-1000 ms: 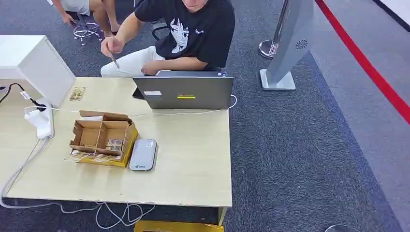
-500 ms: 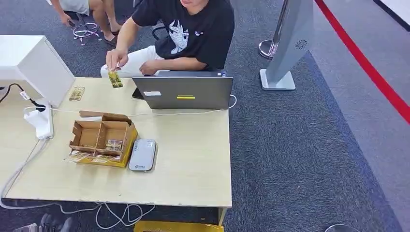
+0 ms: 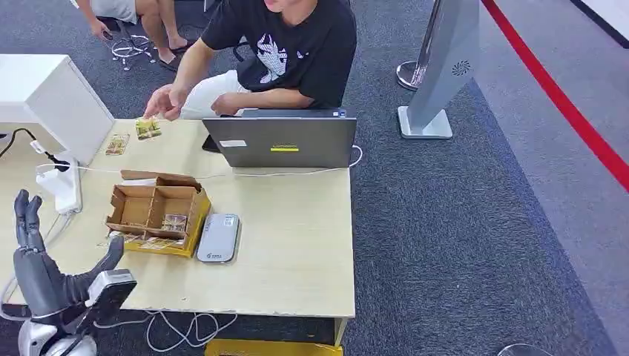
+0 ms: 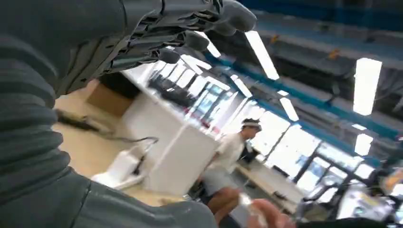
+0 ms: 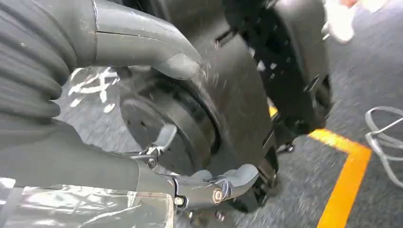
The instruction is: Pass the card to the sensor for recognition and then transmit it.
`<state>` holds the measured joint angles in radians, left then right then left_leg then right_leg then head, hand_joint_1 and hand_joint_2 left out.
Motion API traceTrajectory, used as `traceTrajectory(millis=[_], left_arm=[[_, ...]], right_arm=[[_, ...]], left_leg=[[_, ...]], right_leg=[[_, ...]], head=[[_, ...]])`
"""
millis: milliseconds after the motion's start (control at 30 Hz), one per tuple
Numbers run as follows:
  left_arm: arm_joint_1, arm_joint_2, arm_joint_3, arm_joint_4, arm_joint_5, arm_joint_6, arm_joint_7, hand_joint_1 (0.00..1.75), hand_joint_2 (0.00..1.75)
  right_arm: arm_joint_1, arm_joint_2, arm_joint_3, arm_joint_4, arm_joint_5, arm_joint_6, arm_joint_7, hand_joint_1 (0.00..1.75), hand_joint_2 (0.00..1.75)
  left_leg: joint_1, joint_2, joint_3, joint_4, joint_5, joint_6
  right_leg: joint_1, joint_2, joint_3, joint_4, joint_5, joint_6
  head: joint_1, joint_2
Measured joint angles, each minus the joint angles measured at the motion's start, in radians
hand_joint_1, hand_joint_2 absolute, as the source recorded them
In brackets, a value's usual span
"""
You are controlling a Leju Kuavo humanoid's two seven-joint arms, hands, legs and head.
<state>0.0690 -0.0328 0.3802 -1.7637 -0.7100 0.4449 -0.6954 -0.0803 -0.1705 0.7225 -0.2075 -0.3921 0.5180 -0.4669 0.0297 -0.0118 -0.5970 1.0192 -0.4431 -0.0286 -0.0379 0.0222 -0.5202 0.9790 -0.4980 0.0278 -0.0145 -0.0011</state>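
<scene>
The left hand (image 3: pixel 33 259) has risen at the tabletop's (image 3: pixel 297 245) near left corner, fingers upright and apart, holding nothing. The right hand (image 5: pixel 157 118) hangs near the floor, released. The head view shows a card (image 3: pixel 147 127) just below a person's hand (image 3: pixel 165 100), lower than before.

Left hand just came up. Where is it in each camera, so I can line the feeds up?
Head view: left hand at lower left, fingers apart and upward, holding nothing, at the table's near edge.
Left wrist view: the hand across the upper left.
Right wrist view: not in it.
Shared landmark: white power strip.
</scene>
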Motion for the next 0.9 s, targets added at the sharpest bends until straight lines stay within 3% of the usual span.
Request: traceTrajectory(millis=[167, 333, 467, 567, 733, 833, 900], left_arm=[[-0.017, 0.034, -0.124, -0.072, -0.035, 0.029, 0.018, 0.00, 1.75], [-0.018, 0.053, -0.166, -0.092, -0.052, 0.055, 0.018, 0.00, 1.75], [-0.080, 0.108, -0.214, -0.081, -0.265, 0.121, 0.124, 0.00, 1.75], [-0.148, 0.187, -0.254, -0.022, -0.398, 0.133, 0.225, 0.00, 1.75], [-0.209, 0.272, -0.294, 0.048, -0.449, 0.134, 0.279, 0.00, 1.75], [-0.276, 0.336, -0.315, 0.154, -0.497, 0.122, 0.343, 0.00, 1.75], [-0.317, 0.362, -0.322, 0.226, -0.488, 0.124, 0.346, 0.00, 1.75]], right_arm=[[-0.013, 0.007, 0.018, -0.002, 0.014, -0.017, 0.014, 0.00, 1.75], [-0.018, 0.007, 0.029, -0.002, 0.020, -0.017, 0.014, 0.00, 1.75], [-0.022, 0.011, 0.052, -0.010, 0.048, -0.029, 0.023, 0.00, 1.75], [-0.028, 0.015, 0.063, -0.012, 0.056, -0.029, 0.023, 0.00, 1.75], [-0.030, 0.016, 0.079, -0.017, 0.066, -0.030, 0.016, 0.00, 1.75], [-0.035, 0.016, 0.089, -0.020, 0.080, -0.030, 0.006, 0.00, 1.75], [-0.037, 0.016, 0.096, -0.020, 0.089, -0.032, 0.004, 0.00, 1.75]], left_leg=[[0.000, 0.000, 0.000, 0.000, 0.000, 0.000], [0.000, 0.000, 0.000, 0.000, 0.000, 0.000], [0.000, -0.001, -0.001, 0.000, 0.002, 0.001], [0.000, 0.000, -0.001, -0.001, 0.003, -0.001], [0.000, 0.000, -0.001, -0.001, 0.004, -0.001], [0.000, 0.000, -0.002, -0.001, 0.005, -0.001], [0.000, 0.000, -0.002, -0.001, 0.005, -0.001]], right_leg=[[0.000, 0.000, 0.001, 0.000, 0.000, 0.000], [0.000, 0.000, 0.000, 0.000, 0.000, 0.000], [0.000, -0.001, 0.000, 0.000, 0.000, 0.000], [0.000, -0.001, 0.001, 0.001, 0.002, -0.002], [0.000, 0.000, -0.002, 0.001, 0.003, -0.002], [0.000, 0.000, -0.003, 0.001, 0.003, -0.002], [0.000, 0.000, -0.003, 0.001, 0.003, -0.001]], head=[[0.000, 0.000], [0.000, 0.000], [0.000, 0.000], [0.000, 0.000], [0.000, 0.000], [0.000, 0.000], [0.000, 0.000]])
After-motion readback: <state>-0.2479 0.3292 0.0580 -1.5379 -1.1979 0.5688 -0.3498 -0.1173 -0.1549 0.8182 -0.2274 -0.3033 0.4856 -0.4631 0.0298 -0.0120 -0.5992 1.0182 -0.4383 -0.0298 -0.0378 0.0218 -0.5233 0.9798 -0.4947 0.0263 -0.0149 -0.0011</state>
